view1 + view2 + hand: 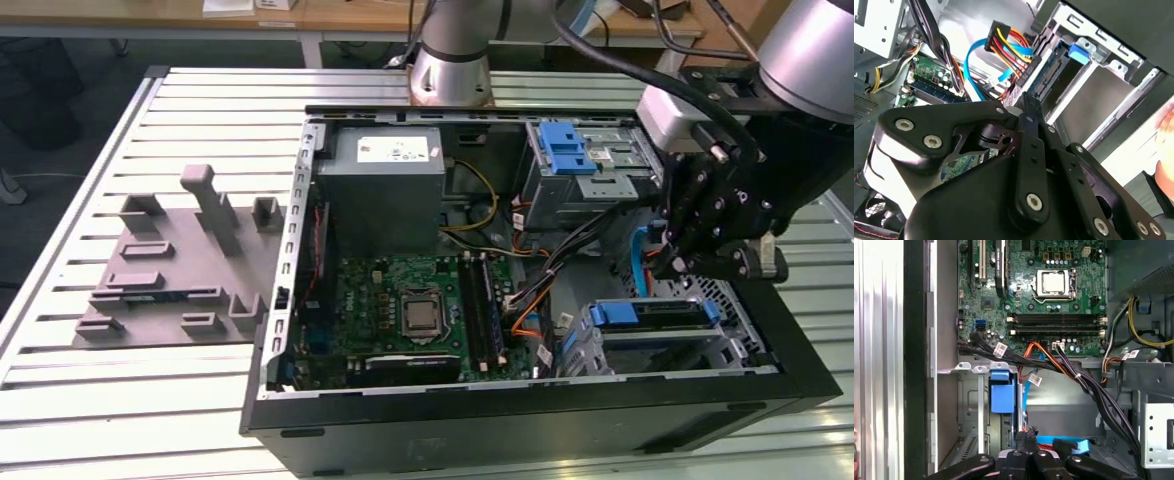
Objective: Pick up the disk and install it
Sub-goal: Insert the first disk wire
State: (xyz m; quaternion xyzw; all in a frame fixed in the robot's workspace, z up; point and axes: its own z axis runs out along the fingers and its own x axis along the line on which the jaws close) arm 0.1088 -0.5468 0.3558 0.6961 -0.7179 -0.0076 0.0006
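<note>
- Exterior view, right side of the frame: the gripper (pixel 694 268) hangs from the arm (pixel 801 55) over the open computer case (pixel 534 420), tip lowered among the cables; from here its fingers look drawn together, and in both wrist views they meet at a single tip with nothing that I can see clamped between them
- Just under the gripper, in the lower right of the exterior frame, the disk (pixel 667 313) sits slid into a drive bay (pixel 667 352) of the case; its blue tab (pixel 614 313) faces the middle of the case; gripper and disk are near each other, though I cannot tell whether they touch
- In the second wrist view a black plug (pixel 999 30) with red, yellow and orange wires and a looping blue cable (pixel 971 60) lie just beside the disk's connector end; whether the plug is seated I cannot tell
- Further out, the green motherboard (pixel 400 310) fills the centre of the case; the grey power-supply box (pixel 387 175) lies above it in the frame; a metal drive cage (pixel 574 150) with a blue latch stands upper right of centre, beside that box
- The case lies on its side on a slatted metal table (pixel 80 400); a grey moulded fixture (pixel 174 270) rests on the exterior view's left, well apart from the gripper
</note>
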